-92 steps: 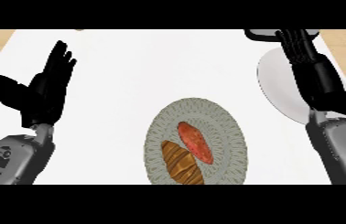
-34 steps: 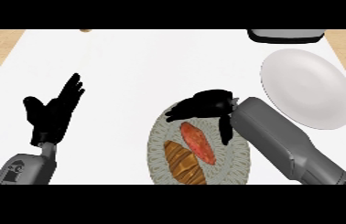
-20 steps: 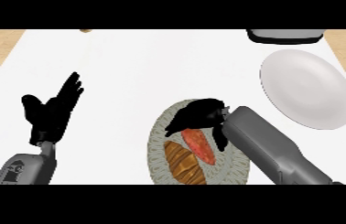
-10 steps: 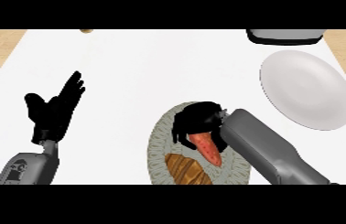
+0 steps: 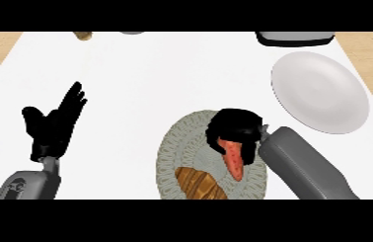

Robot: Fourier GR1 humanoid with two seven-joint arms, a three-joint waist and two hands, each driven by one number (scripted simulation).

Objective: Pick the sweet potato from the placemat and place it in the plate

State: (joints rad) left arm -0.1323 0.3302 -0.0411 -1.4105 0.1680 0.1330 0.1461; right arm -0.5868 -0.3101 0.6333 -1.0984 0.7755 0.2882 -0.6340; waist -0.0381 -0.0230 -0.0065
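Left hand rests open, fingers up, near left edge. Your right hand is curled over the sweet potato on the placemat, grasp step; next lift & carry to plate

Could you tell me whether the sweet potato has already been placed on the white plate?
No, the sweet potato lies on the placemat under the right hand, while the white plate holds nothing.
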